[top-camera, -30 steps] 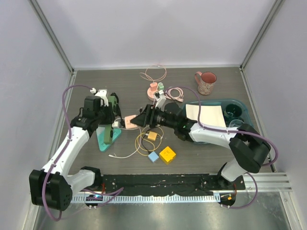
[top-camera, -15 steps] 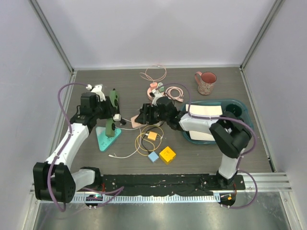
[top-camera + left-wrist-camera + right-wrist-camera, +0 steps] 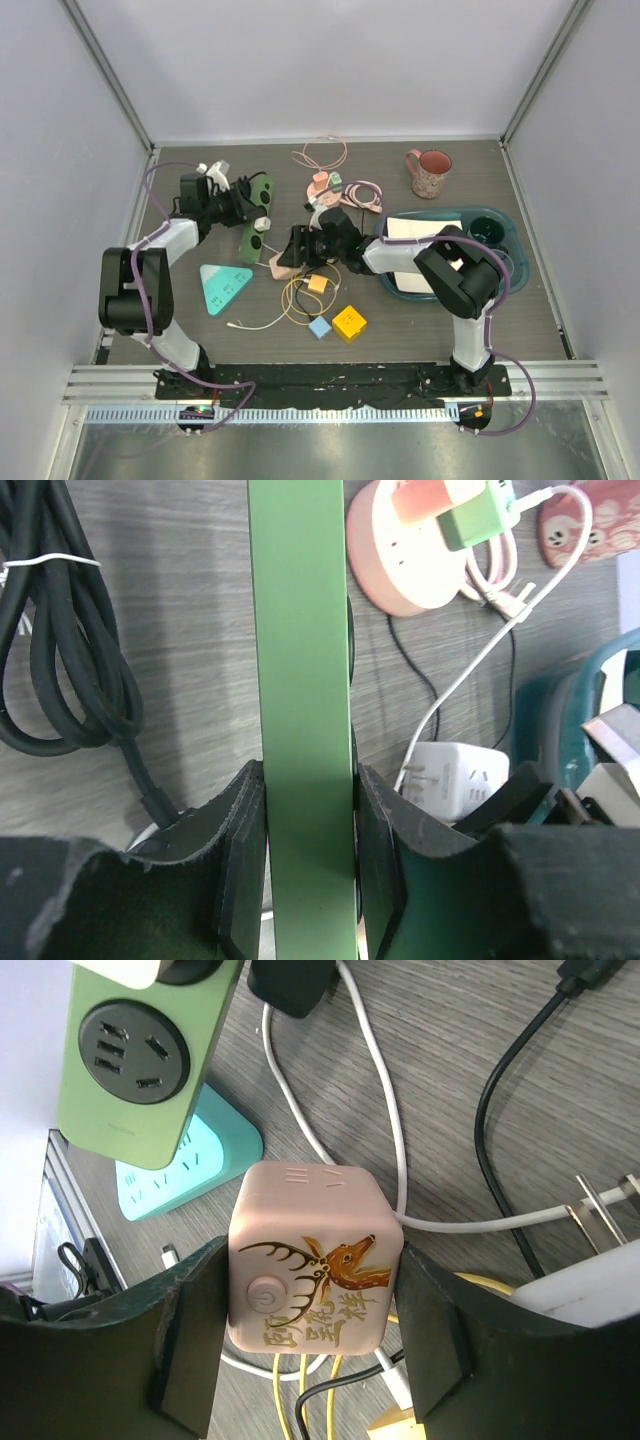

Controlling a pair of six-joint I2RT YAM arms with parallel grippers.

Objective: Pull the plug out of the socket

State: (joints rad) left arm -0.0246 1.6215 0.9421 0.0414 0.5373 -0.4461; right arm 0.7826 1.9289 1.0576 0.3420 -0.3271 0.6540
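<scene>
My left gripper (image 3: 240,205) is shut on the long sides of a green power strip (image 3: 256,215), held edge-on between the fingers in the left wrist view (image 3: 300,680). A white plug (image 3: 258,226) sits in one of the strip's sockets, at the top edge of the right wrist view (image 3: 125,968); another socket (image 3: 135,1050) is bare. My right gripper (image 3: 287,256) is opening around a pink cube socket (image 3: 315,1250) printed with a deer, just right of the strip's near end. A white cable (image 3: 385,1130) runs behind the cube.
A teal triangular socket (image 3: 224,285) lies near left. A yellow cable (image 3: 300,295), a blue cube (image 3: 320,327) and a yellow cube (image 3: 349,322) lie in front. A round pink socket (image 3: 322,190), a mug (image 3: 430,172) and a teal tray (image 3: 505,225) are behind and right.
My left gripper has swung back and to the right with the green strip, uncovering the teal triangular socket. My right gripper stayed by the strip's near end, now letting go of the pink cube.
</scene>
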